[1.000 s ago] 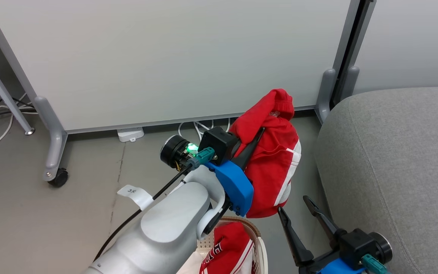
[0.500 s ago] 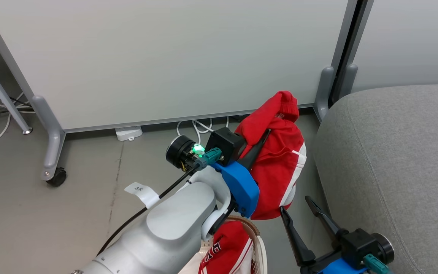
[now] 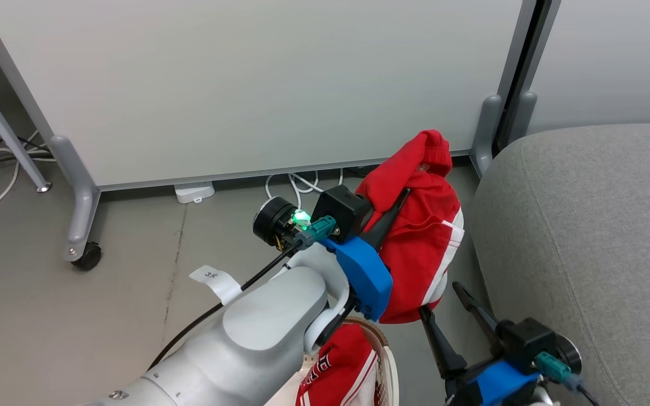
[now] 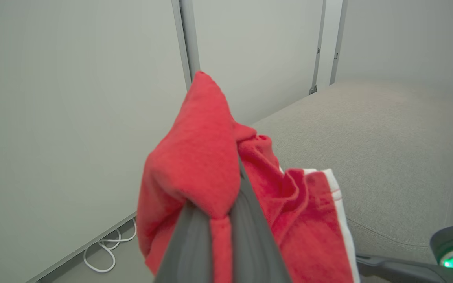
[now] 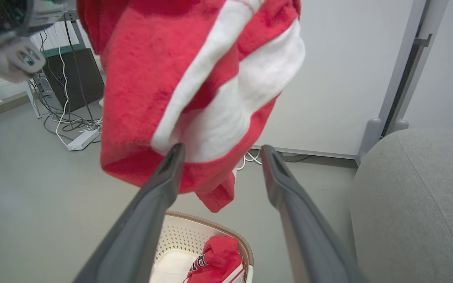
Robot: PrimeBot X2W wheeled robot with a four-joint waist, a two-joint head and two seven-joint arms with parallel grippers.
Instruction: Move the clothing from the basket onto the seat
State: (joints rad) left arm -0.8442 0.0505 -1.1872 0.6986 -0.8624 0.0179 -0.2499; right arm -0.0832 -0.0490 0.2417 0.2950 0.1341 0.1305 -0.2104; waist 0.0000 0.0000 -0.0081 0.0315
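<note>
A pale partition panel (image 3: pixel 246 84) spans the head view from ten to one o'clock, on grey legs with a black castor (image 3: pixel 89 256) at nine. A second panel (image 3: pixel 613 56) stands at two. The floor (image 3: pixel 48 327) is smooth grey (one thin seam crosses it). A white power strip (image 3: pixel 194 192) and looped white cables (image 3: pixel 297 183) lie below the panel's edge.

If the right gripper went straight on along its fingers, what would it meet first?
Most likely the hanging red garment: its lower hem sits just beyond the open fingertips of the right gripper. Depth is hard to judge; if it passed beneath the hem, the white partition panel lies behind.
</note>
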